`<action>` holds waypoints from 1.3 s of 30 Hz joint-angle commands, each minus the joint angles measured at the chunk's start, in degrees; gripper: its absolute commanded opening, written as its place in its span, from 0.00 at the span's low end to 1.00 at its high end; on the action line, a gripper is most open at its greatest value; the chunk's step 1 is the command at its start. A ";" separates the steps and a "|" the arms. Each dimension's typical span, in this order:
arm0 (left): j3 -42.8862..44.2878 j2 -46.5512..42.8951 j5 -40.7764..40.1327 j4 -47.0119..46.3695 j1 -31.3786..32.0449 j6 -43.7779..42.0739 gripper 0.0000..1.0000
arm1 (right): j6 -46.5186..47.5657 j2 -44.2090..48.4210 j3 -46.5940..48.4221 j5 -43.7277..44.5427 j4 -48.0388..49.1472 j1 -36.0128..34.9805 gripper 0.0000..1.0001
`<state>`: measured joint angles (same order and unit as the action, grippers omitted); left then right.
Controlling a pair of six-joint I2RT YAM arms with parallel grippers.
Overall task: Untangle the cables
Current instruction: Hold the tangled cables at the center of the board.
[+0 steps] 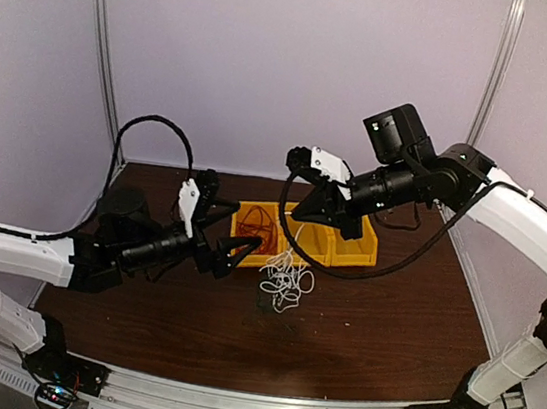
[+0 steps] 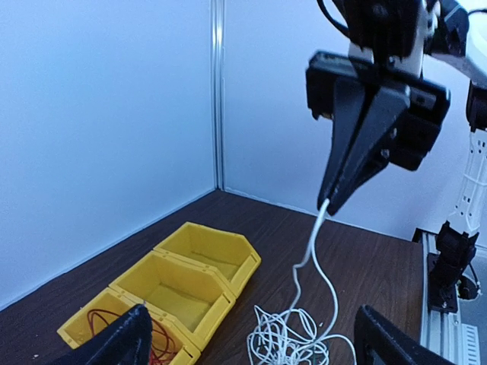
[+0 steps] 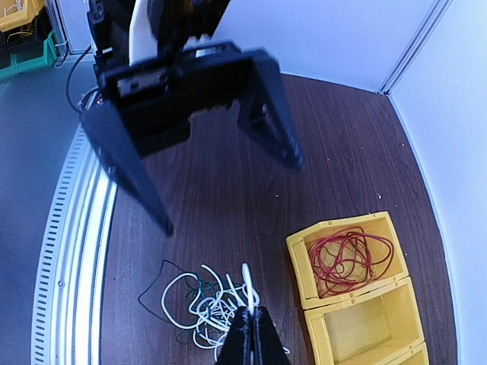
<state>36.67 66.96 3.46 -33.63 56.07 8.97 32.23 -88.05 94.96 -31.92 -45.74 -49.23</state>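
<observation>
The cables lie as a white clump (image 1: 286, 279) on the dark table just in front of the yellow bins (image 1: 367, 262). My right gripper (image 1: 299, 222) hangs above the clump, shut on a white cable (image 3: 246, 280) that rises from the white clump (image 3: 205, 306). A thin black cable (image 3: 150, 293) loops out of that clump. Red cables (image 3: 350, 257) lie coiled in the end bin (image 3: 297, 251). My left gripper (image 1: 241, 258) stands wide open beside the clump, holding nothing; its fingers (image 2: 114, 346) frame the white clump (image 2: 293, 338). The lifted white cable (image 2: 313, 247) runs up to the right gripper (image 2: 329, 204).
Three yellow bins (image 2: 228, 262) stand in a row at the back; two hold nothing, and the nearest to my left gripper holds the red cables (image 2: 161, 342). White walls enclose the table. A metal rail (image 3: 72, 251) runs along the near edge.
</observation>
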 commanded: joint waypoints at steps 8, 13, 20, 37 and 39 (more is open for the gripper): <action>7.23 19.62 -14.26 -13.99 5.22 6.09 0.80 | -0.46 -0.08 2.31 -2.92 -2.25 -0.41 0.00; 7.14 23.07 -8.70 -19.21 5.25 5.17 0.79 | 0.07 0.47 1.20 -2.54 -2.26 -0.43 0.00; 5.83 18.47 -1.62 -12.63 5.59 2.10 0.83 | 1.39 0.52 -0.91 -0.16 -1.52 -0.43 0.00; 11.28 25.36 -17.29 -12.04 5.87 4.71 0.77 | 0.61 1.74 -1.64 -2.63 -1.88 -0.40 0.00; 13.46 28.63 -20.12 -12.91 5.88 4.81 0.76 | 0.62 1.78 -1.06 -3.76 -2.27 -0.47 0.00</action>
<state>45.76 91.02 -10.31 -42.09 61.73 12.84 33.10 -88.27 93.27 -32.93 -47.44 -49.23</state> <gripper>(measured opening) 0.769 0.005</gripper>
